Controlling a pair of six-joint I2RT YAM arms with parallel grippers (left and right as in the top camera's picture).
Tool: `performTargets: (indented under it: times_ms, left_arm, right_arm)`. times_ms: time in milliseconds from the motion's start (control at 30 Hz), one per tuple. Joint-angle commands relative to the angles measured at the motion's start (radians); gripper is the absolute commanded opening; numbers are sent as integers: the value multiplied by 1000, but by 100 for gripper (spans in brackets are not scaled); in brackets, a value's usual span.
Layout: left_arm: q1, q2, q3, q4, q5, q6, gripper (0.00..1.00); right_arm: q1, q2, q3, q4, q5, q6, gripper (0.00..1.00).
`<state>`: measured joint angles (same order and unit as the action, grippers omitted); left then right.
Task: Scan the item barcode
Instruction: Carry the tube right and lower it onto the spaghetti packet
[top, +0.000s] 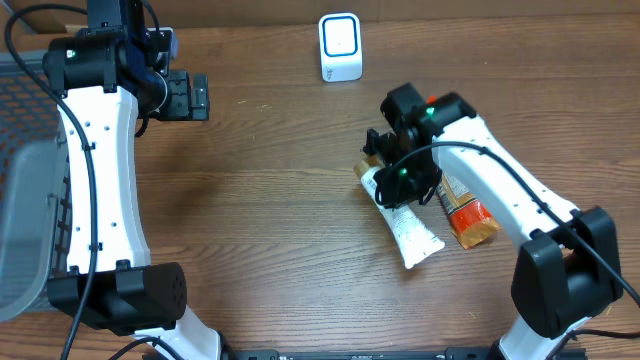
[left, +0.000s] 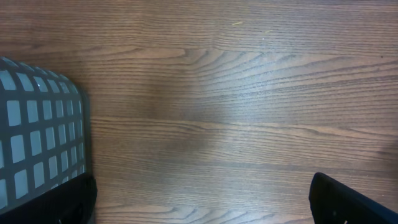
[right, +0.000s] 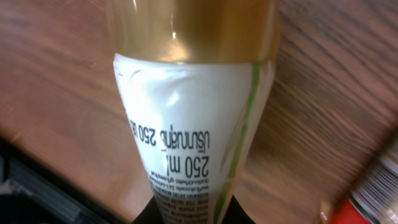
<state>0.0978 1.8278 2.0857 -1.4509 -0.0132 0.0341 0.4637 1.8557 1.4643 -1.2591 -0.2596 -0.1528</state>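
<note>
My right gripper (top: 400, 182) is clamped on the tube (top: 412, 232) just below its gold cap (right: 193, 28). The tube's flat end points toward the near edge of the desk (top: 260, 220). It sits in the right half of the desk, touching or just beside an orange pack (top: 468, 215). I cannot tell whether it has left the wood yet. My left gripper (top: 188, 96) hangs with jaws wide apart near the far left corner, holding nothing.

The scanner (top: 340, 47) stands at the far edge, near its middle, well apart from the tube. My wrist view shows only the volume print, no barcode, so I judge the code lies on a side turned away or lower down. To do this well I should lift clear of the pack, carry the tube toward the scanner, and roll my wrist until the code faces its window. The grip should be firm but light, since the soft body dents and could crease the bars.
</note>
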Motion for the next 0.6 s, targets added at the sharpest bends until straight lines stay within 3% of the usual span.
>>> performTargets:
  times_ms: [0, 300, 567]
  left_arm:
    - [-7, 11, 2, 0, -5, 18, 100]
    - [-7, 11, 2, 0, -5, 18, 100]
    - [-6, 11, 2, 0, -5, 18, 100]
  right_arm:
    - [-16, -10, -66, 63, -33, 88, 9]
    - [-57, -10, -116, 111, -31, 128, 6]
    - [-121, -4, -119, 158, -22, 127, 14]
